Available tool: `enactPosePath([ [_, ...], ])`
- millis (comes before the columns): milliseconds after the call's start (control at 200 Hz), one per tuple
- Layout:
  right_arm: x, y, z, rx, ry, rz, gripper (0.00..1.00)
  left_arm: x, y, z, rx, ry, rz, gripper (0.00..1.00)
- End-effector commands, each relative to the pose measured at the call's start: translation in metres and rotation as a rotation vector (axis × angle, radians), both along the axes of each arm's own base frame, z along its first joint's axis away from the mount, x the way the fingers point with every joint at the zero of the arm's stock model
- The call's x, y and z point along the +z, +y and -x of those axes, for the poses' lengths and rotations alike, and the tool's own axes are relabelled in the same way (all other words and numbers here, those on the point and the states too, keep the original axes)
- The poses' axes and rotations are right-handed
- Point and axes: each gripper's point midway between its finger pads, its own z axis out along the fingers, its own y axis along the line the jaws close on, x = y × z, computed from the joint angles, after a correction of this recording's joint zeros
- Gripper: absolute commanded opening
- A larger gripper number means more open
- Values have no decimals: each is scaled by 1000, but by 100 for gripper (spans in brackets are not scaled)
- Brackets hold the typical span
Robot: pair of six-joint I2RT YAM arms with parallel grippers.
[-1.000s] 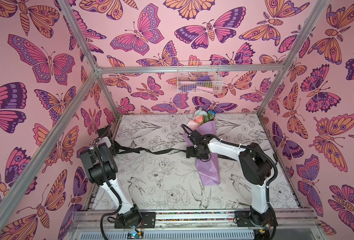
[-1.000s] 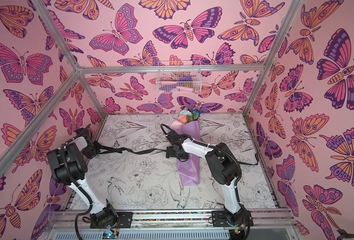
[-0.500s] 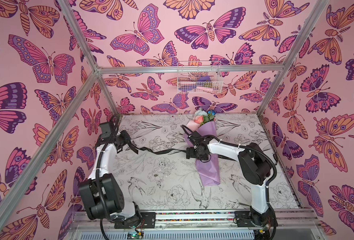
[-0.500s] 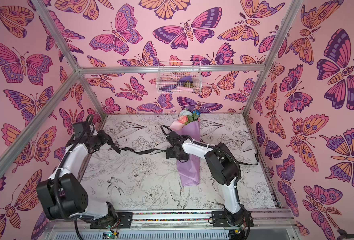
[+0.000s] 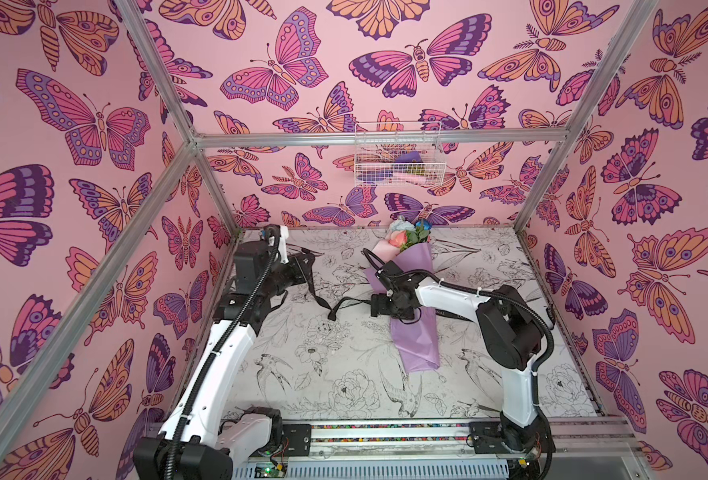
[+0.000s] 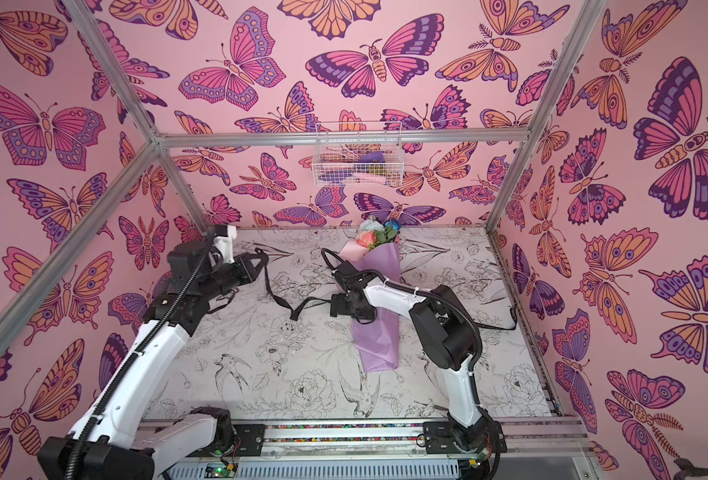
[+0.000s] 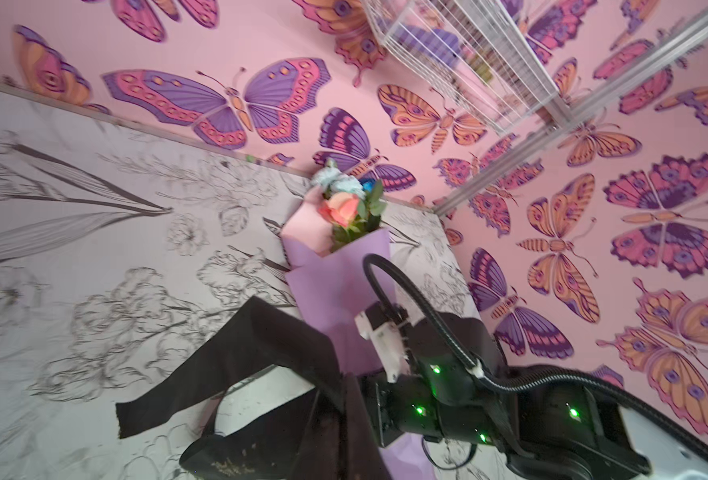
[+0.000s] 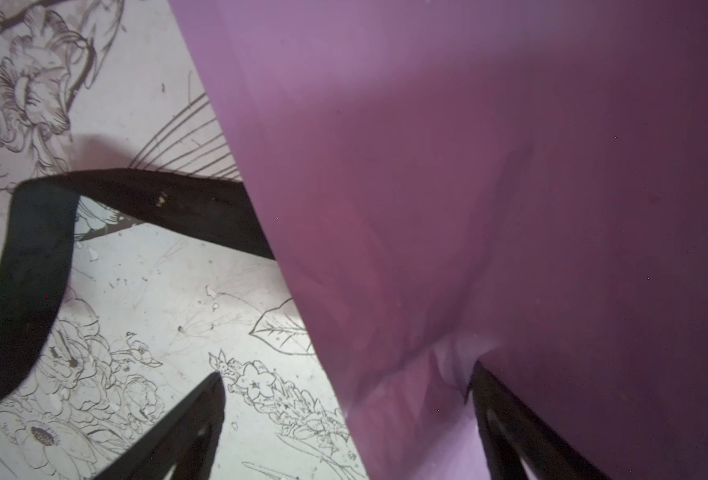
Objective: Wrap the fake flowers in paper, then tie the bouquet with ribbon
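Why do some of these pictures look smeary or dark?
Left wrist view: motion blur smears the table print, and the ribbon close to the lens is soft. Right wrist view: the bouquet looms close, shadowed. Both top views: sharp, evenly lit.

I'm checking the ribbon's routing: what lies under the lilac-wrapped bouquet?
The black ribbon slips under the bouquet at its lilac paper's edge. How far it runs beneath is covered.

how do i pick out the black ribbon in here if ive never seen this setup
Start at the table printed with black-line flower sketches and find the lilac-wrapped bouquet lying near its middle. From under the wrap, the black ribbon runs across the table up to the left gripper. It is the only flat, limp black strip, unlike the arms' round ribbed cables.
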Motion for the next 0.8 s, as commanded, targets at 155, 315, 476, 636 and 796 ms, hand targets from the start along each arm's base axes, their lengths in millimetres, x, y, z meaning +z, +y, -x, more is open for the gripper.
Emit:
enactPosePath([
  [155, 44, -11, -4, -13, -90, -35, 92, 13, -64, 1, -123, -99, 103, 0],
  [315, 65, -30, -7, -47, -142, -26, 89, 26, -97, -2, -181, -134, 102, 0],
  [476, 71, -54, -9, -90, -162, 3, 81, 40, -134, -3, -259, -154, 119, 0],
  [636, 69, -75, -10, -130, -159, 22, 68, 66, -161, 2, -326, -206, 134, 0],
  [796, 75, -113, -10, -207, -168, 51, 67, 78, -174, -9, -341, -225, 135, 0],
])
